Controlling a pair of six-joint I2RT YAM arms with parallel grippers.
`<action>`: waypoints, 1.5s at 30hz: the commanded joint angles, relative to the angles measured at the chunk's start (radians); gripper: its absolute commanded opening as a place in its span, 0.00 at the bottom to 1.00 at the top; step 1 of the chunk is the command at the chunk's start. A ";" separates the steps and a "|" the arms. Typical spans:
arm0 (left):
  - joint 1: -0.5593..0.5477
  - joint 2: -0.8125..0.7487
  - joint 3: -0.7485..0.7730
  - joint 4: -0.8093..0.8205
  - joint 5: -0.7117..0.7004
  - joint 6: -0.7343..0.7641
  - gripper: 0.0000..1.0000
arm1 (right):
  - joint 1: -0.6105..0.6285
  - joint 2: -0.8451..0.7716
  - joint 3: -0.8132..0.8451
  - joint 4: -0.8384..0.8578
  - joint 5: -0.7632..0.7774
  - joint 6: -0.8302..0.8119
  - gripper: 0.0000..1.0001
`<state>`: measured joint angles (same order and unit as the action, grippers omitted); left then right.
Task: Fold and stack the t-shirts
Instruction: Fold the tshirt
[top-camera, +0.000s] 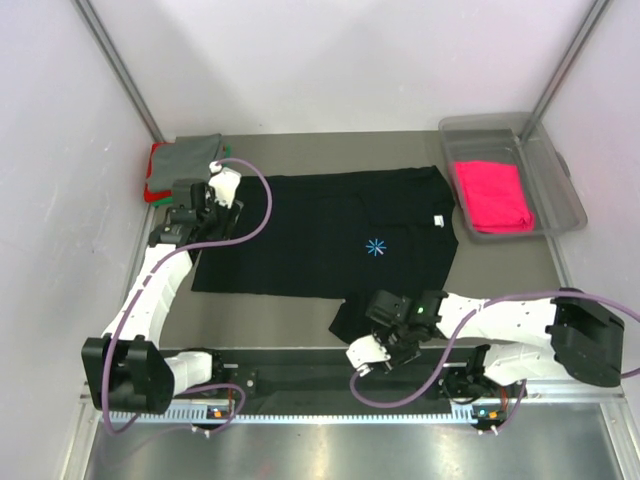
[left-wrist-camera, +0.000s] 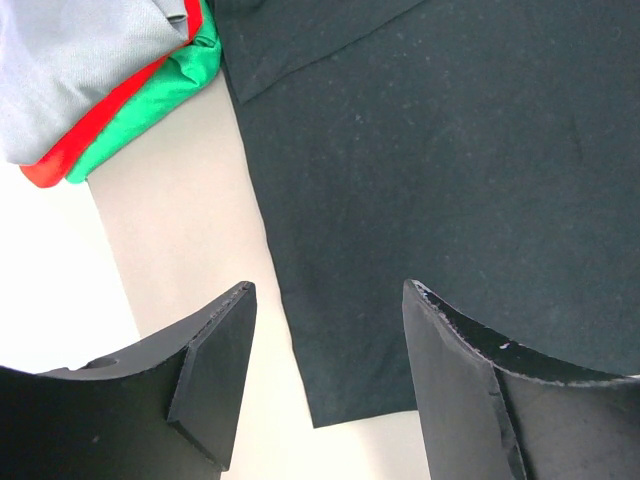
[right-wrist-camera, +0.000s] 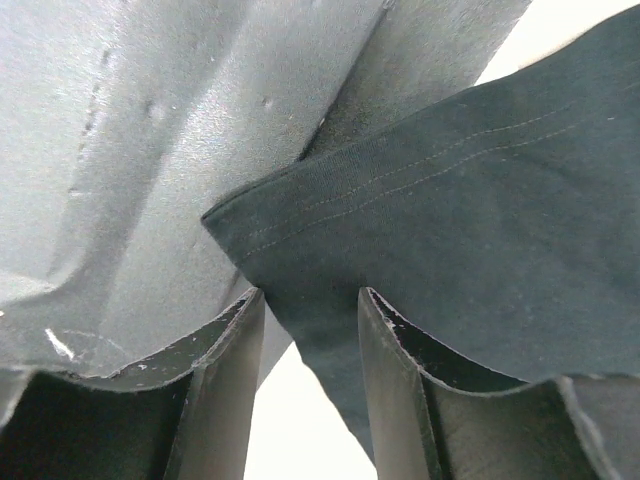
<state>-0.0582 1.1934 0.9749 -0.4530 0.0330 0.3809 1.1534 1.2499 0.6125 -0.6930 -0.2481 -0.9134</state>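
Across the middle of the table (top-camera: 260, 318), seen from the top external camera, the black t-shirt (top-camera: 320, 235) lies spread flat, asterisk print (top-camera: 376, 248) and white neck label (top-camera: 437, 221) facing up. At its far-left corner sits a folded stack (top-camera: 180, 165), grey on top. To its right a clear bin (top-camera: 565, 195) holds the hot-pink t-shirt (top-camera: 492, 195). The left gripper (top-camera: 207, 208) hangs over the shirt's left edge; the right gripper (top-camera: 385, 345) is at a flap on the shirt's near edge.

From the left wrist, the left gripper (left-wrist-camera: 325, 380) has its jaws spread wide above the black t-shirt (left-wrist-camera: 450, 150), straddling its edge and corner. Beyond the shirt lie the grey t-shirt (left-wrist-camera: 80, 60), red t-shirt (left-wrist-camera: 90, 135) and green t-shirt (left-wrist-camera: 160, 100).

From the right wrist, the right gripper (right-wrist-camera: 310, 370) has its jaws parted (less widely), with a stitched hem of the black t-shirt (right-wrist-camera: 480, 230) running between them, not pinched.
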 joint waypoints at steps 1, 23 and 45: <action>0.011 -0.011 0.016 0.030 0.002 -0.022 0.65 | 0.020 0.016 -0.008 0.062 0.023 -0.001 0.43; 0.026 0.040 -0.024 -0.214 -0.022 0.170 0.63 | -0.017 -0.090 0.038 0.053 0.159 0.047 0.00; 0.130 0.166 -0.219 -0.133 -0.100 0.179 0.53 | -0.089 -0.142 0.058 0.075 0.116 0.062 0.00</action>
<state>0.0502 1.3266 0.7486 -0.6399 -0.0502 0.5453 1.0767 1.1481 0.6250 -0.6357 -0.1173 -0.8600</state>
